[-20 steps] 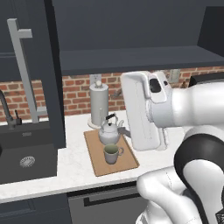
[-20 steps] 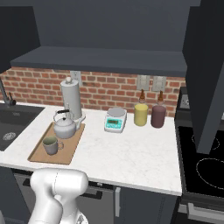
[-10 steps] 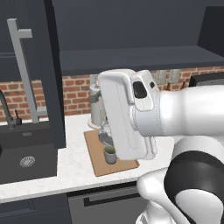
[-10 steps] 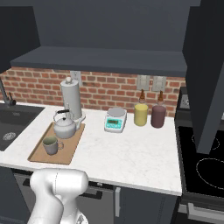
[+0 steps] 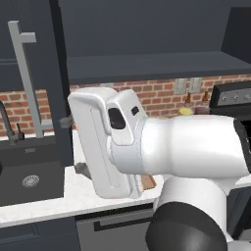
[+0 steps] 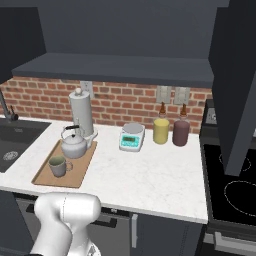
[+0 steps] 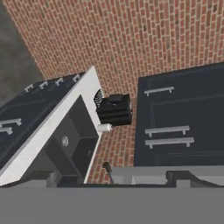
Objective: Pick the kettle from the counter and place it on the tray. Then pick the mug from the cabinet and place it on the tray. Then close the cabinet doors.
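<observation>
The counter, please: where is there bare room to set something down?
The counter is bare in front of the scale and jars, between the tray and the stove. It is crowded on the tray, with kettle and mug.

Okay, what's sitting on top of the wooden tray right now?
In the right base view the tray carries the kettle at its back and the mug at its front. In the left base view the arm covers nearly all of it.
</observation>
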Motion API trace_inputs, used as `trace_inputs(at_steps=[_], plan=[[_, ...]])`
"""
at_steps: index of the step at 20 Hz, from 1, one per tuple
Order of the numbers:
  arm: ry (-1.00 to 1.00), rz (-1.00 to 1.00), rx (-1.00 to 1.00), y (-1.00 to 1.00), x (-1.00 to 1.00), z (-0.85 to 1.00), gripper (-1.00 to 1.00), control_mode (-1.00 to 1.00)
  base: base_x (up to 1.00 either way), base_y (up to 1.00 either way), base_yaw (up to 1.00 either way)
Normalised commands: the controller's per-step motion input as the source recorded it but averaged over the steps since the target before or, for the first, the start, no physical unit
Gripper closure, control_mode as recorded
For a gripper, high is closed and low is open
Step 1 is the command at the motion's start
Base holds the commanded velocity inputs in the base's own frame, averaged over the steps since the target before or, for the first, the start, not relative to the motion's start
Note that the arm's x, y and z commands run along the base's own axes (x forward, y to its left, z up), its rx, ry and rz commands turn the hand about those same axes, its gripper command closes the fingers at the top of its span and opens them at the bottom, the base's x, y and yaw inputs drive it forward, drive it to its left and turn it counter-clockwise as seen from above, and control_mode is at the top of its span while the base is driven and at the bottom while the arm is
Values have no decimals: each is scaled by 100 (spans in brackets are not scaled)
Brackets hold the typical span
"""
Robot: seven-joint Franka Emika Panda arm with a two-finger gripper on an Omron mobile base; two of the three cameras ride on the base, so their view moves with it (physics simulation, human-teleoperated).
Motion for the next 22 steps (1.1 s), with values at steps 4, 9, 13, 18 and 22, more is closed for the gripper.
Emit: trace_inputs(at_steps=[4, 9, 13, 18, 22], plan=[[-2, 0, 0, 64, -6, 1, -100, -100, 0, 0, 0], [-2, 0, 0, 43, 11, 2, -100, -100, 0, 0, 0], [0, 0, 0, 31, 33, 0, -100, -100, 0, 0, 0], [0, 0, 0, 18, 35, 0, -100, -100, 0, 0, 0], [0, 0, 0, 17, 28, 0, -100, -100, 0, 0, 0]])
